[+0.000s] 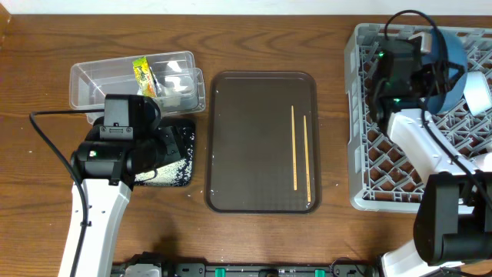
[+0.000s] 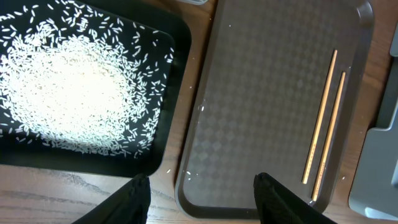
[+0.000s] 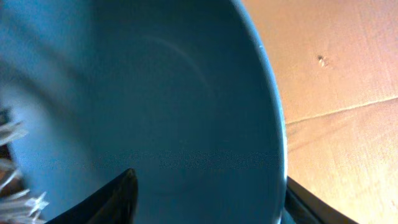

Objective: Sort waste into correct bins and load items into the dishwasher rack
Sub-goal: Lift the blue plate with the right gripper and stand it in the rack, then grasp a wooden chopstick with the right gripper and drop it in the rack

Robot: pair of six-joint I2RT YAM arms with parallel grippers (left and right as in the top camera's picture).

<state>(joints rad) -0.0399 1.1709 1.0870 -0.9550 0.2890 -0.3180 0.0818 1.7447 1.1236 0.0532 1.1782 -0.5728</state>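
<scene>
The blue plate stands on edge at the back of the grey dishwasher rack and fills the right wrist view. My right gripper is open, its fingers either side of the plate's rim. A white bowl sits beside the plate. My left gripper is open and empty over the black tray. Two chopsticks lie on the brown tray. Rice grains lie in the black tray. The clear tub holds the wrapper and tissue. The cups are not in view.
A few stray grains lie on the wooden table between the black tray and the brown tray. The rack's corner shows right of the brown tray. The right arm's cables loop over the rack's back.
</scene>
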